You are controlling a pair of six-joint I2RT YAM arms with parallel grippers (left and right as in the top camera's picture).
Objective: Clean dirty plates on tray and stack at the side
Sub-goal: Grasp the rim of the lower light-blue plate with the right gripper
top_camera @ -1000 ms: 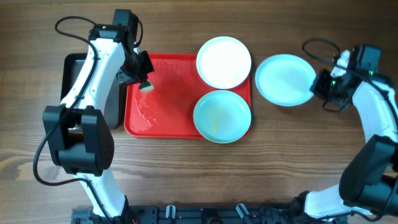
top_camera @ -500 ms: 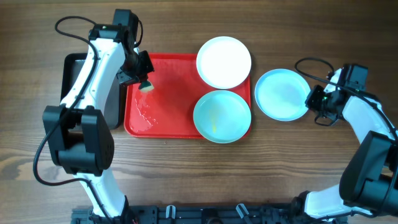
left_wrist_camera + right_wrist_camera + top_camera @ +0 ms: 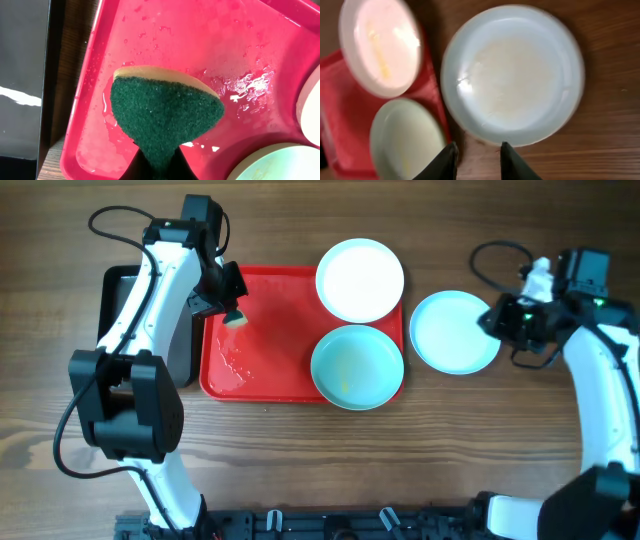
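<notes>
Left gripper (image 3: 232,310) clamps a green sponge (image 3: 165,117) over the red tray's (image 3: 275,290) wet left end. Right gripper (image 3: 477,160) hangs empty, jaws parted, by the aqua plate (image 3: 455,332) on the desk (image 3: 300,460), just right of the tray. The cream plate (image 3: 360,280) overhangs the far rim, so a nudge might tip it. The second aqua plate (image 3: 357,367) crowds it. Open desk lies along the front.
</notes>
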